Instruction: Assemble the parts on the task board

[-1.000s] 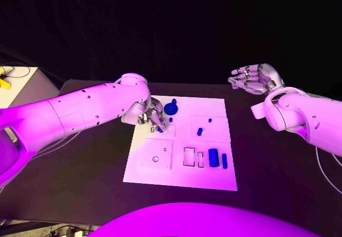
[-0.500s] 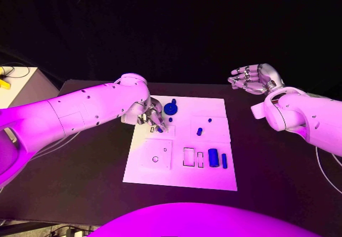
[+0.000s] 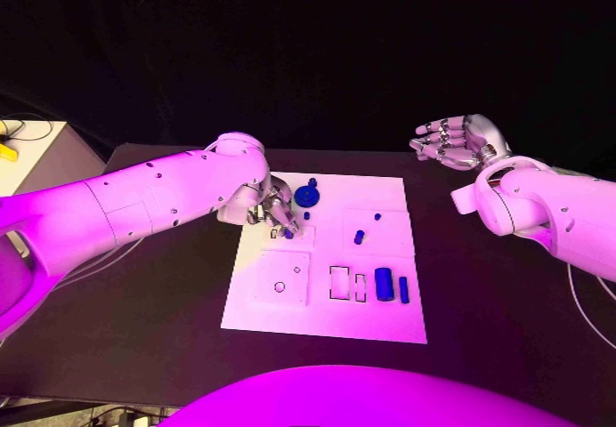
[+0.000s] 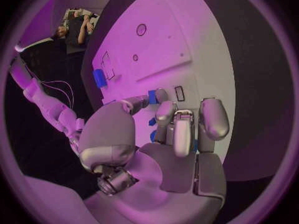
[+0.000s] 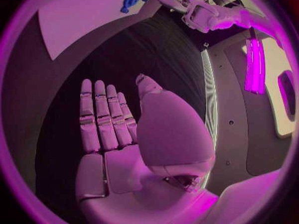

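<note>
Black surface, white task board (image 3: 385,325) at centre: left robot hand (image 3: 273,210) pinches a small blue part (image 4: 152,97) over the board's far-left corner, may slip; right robot hand (image 3: 455,142) spread, idle far right.

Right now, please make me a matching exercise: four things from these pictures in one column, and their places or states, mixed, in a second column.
1. left hand
2. right hand
3. task board
4. blue cylinder

A. white plate in the table's middle
B. raised off the board, holding nothing
C. lying beside rectangular slots
D. fingers pointing down over the board's far left part

Pairs: 1-D, 2-B, 3-A, 4-C
</note>
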`<control>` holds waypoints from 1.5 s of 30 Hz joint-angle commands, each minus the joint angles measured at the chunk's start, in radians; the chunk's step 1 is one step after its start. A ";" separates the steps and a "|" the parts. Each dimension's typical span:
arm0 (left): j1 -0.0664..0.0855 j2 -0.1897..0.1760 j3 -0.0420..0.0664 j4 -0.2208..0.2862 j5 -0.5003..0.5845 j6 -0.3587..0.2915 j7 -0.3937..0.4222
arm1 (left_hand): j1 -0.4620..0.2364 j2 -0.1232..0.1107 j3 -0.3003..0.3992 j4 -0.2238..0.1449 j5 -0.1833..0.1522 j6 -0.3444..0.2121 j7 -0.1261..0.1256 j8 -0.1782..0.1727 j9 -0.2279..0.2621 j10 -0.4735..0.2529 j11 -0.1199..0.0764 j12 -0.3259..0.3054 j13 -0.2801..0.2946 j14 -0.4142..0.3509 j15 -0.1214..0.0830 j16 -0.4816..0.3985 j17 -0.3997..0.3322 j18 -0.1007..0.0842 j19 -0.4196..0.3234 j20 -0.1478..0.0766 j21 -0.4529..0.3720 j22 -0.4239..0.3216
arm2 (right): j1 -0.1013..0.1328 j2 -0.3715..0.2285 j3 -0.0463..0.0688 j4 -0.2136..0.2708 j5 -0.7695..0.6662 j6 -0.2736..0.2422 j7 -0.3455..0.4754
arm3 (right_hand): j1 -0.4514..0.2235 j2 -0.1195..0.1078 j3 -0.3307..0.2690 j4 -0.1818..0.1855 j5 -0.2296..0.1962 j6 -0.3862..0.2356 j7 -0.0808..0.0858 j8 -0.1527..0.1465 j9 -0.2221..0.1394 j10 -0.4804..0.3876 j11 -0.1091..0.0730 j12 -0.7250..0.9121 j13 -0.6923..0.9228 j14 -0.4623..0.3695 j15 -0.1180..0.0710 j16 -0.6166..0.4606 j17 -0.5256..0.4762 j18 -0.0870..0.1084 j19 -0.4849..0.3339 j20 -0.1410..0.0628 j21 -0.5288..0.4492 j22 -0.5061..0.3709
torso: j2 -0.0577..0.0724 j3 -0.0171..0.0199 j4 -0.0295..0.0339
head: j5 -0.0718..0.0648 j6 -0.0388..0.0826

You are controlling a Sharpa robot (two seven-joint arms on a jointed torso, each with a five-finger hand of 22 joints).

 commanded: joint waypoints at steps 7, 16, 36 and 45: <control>-0.011 0.001 -0.006 0.000 -0.012 0.006 0.000 | -0.005 0.000 -0.041 0.019 -0.007 0.004 0.002 -0.005 0.000 -0.006 -0.001 -0.001 -0.002 0.093 -0.006 -0.001 0.237 -0.012 0.004 -0.005 -0.006 0.000 | 0.000 -0.001 0.000 0.001 -0.004 0.013 0.008 | -0.011 -0.002 0.006 0.001 0.005 0.007 0.024 -0.006 -0.002 0.007 0.001 -0.004 -0.001 0.002 0.002 -0.005 -0.003 0.014 0.000 0.006 0.002 -0.003 | 0.001 -0.0002 -0.0006 | -0.001 0.000; -0.011 -0.005 -0.003 0.007 -0.027 -0.001 0.002 | 0.006 -0.013 -0.117 0.047 -0.012 0.005 0.001 -0.009 0.000 -0.007 -0.001 -0.001 -0.002 0.093 -0.006 -0.002 0.236 -0.012 0.004 -0.005 -0.007 0.000 | 0.000 -0.002 0.000 0.002 -0.004 0.013 0.008 | -0.011 -0.002 0.006 0.001 0.005 0.007 0.024 -0.006 -0.002 0.007 0.001 -0.004 -0.001 0.002 0.002 -0.005 -0.003 0.014 0.000 0.006 0.002 -0.003 | 0.000 -0.0001 -0.0003 | -0.002 0.000; -0.011 -0.039 0.029 0.055 -0.046 0.006 0.003 | 0.010 -0.013 -0.135 0.052 -0.014 0.007 0.000 -0.009 0.001 -0.005 -0.002 0.001 0.000 0.093 -0.007 -0.001 0.238 -0.012 0.005 -0.005 -0.006 0.002 | 0.000 -0.004 0.000 0.000 -0.004 0.014 0.009 | -0.012 -0.003 0.007 0.001 0.005 0.007 0.024 -0.006 -0.002 0.008 0.001 -0.005 -0.001 0.002 0.002 -0.005 -0.004 0.014 0.000 0.006 0.002 -0.003 | -0.002 -0.0004 0.0017 | -0.005 0.000; -0.011 -0.058 0.054 0.087 -0.041 -0.005 0.003 | 0.010 -0.013 -0.137 0.052 -0.014 0.007 0.000 -0.009 0.001 -0.006 -0.002 0.000 -0.001 0.093 -0.007 -0.001 0.238 -0.012 0.005 -0.005 -0.006 0.002 | 0.000 -0.003 0.000 -0.001 -0.004 0.014 0.010 | -0.014 -0.003 0.007 0.002 0.005 0.008 0.024 -0.007 -0.002 0.009 0.001 -0.006 -0.001 0.002 0.002 -0.006 -0.005 0.014 0.000 0.006 0.002 -0.004 | 0.000 -0.0010 0.0011 | -0.004 0.000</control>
